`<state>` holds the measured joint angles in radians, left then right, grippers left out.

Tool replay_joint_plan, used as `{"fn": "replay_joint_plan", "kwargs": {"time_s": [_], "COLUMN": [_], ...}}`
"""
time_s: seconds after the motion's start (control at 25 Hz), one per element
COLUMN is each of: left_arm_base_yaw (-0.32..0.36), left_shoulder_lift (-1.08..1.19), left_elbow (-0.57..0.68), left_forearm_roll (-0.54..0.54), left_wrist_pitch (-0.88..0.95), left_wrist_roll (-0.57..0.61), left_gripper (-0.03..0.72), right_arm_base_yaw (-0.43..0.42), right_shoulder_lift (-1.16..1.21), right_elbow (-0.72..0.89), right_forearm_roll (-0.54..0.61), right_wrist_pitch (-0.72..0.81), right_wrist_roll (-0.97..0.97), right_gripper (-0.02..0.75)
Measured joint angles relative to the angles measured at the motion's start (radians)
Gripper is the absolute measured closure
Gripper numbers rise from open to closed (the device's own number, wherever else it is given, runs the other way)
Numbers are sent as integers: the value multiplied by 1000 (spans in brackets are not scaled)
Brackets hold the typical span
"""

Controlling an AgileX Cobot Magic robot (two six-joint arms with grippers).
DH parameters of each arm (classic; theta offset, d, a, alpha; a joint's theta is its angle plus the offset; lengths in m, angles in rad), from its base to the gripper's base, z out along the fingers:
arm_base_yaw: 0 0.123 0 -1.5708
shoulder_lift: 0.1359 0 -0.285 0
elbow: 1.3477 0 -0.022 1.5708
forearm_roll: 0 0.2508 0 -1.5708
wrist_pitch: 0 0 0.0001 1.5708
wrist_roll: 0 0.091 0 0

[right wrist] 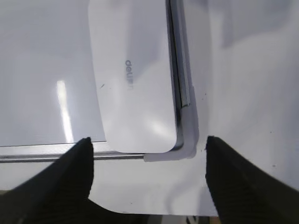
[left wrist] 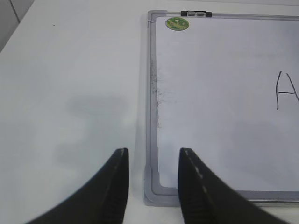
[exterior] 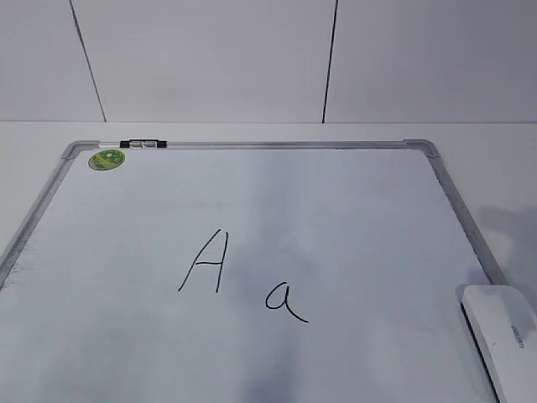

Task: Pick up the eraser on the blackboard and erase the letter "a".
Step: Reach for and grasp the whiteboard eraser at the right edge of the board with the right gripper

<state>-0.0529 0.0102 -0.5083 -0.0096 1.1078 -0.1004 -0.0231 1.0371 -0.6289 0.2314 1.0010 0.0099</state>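
The blackboard (exterior: 252, 210), a white board in a grey frame, lies flat on the table. The letter "a" (exterior: 285, 300) is written in black near its middle. The white eraser (exterior: 503, 336) rests on the board's near right corner, next to the frame. In the right wrist view the eraser (right wrist: 135, 84) shows grey lettering. My right gripper (right wrist: 148, 142) is wide open, with its fingers above the eraser's near end and not touching it. My left gripper (left wrist: 152, 156) hangs open and empty over the board's (left wrist: 224, 93) near left corner. Neither gripper shows in the exterior view.
A capital "A" (exterior: 205, 262) stands left of the small letter. A round green sticker (exterior: 106, 159) and a black-and-silver clip (exterior: 143, 144) sit at the board's far left corner. White table surrounds the board, and a panelled wall (exterior: 210, 59) rises behind it.
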Motion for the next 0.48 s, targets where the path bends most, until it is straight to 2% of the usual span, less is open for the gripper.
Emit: {"fn": "replay_joint_plan", "kwargs": {"time_s": [0.12,0.28,0.48], "left_arm_base_yaw": [0,0,0], "left_shoulder_lift": [0,0,0], "left_elbow": [0,0,0], "left_forearm_roll": [0,-2,-3], "left_wrist_pitch": [0,0,0], "left_wrist_roll": [0,0,0], "left_gripper": [412,412,412], "right_arm_base_yaw": [0,0,0], "right_shoulder_lift": [6,42,110], "right_elbow": [0,0,-7], "right_forearm_roll": [12,108,63], "right_wrist_pitch": [-1,-2,20], "right_wrist_roll": [-105,-239,-258], "right_gripper": [106,76,72]}}
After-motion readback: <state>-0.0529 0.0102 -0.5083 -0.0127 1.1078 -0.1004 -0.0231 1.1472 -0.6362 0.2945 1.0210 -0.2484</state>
